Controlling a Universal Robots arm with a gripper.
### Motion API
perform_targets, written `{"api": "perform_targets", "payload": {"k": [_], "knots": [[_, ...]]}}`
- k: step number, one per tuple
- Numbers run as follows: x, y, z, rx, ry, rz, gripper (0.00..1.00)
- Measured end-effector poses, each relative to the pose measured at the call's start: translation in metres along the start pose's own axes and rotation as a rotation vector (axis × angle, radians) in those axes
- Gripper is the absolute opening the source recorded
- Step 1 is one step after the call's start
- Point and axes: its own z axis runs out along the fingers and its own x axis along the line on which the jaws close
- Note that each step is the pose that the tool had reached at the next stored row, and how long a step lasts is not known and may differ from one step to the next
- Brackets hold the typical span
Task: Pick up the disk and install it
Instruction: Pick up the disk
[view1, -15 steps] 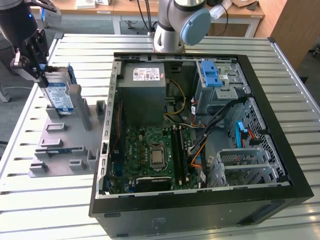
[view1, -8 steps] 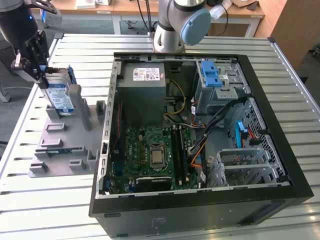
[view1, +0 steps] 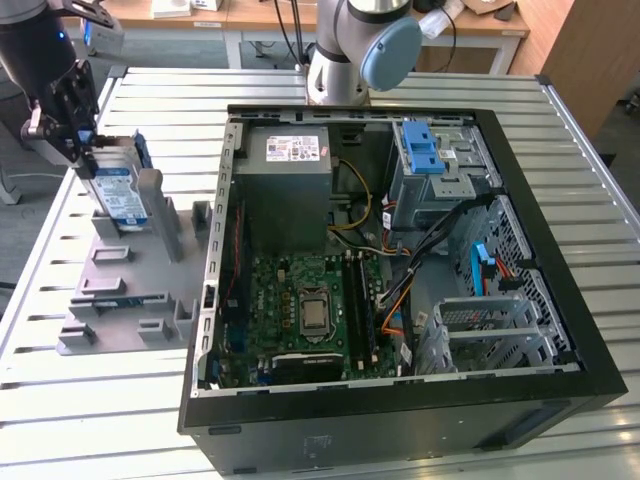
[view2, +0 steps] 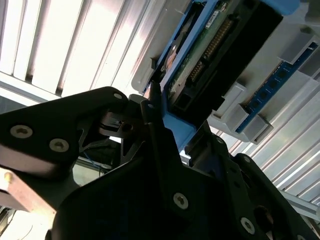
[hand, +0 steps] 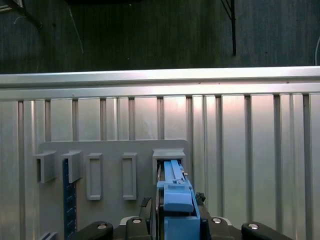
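The gripper (view1: 88, 158) is clamping the disk (view1: 120, 195) by its blue rail, its fingers (view2: 152, 112) pressing on either side in the second wrist view. The disk is standing on edge in a slot of a grey fixture (view1: 120, 290), which is lying on a slatted metal table (view1: 90, 410) toward the exterior view's left. An open computer case (view1: 400, 425) is sitting just beside the fixture, with the arm's base (view1: 335, 80) rising behind it. Beyond the table, wooden desks (view1: 260, 15) and a wooden cabinet (view1: 585, 55) are lining the room.
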Motion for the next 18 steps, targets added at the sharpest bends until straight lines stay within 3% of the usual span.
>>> {"api": "perform_targets", "payload": {"k": [6,7,18], "knots": [[0.0000,0.0016,0.0003,-0.0002,0.0000,0.000,0.43],[0.0000,0.0016,0.0004,-0.0002,0.0000,0.000,0.36],[0.0000,0.0016,0.0004,-0.0002,0.0001,0.000,0.36]]}}
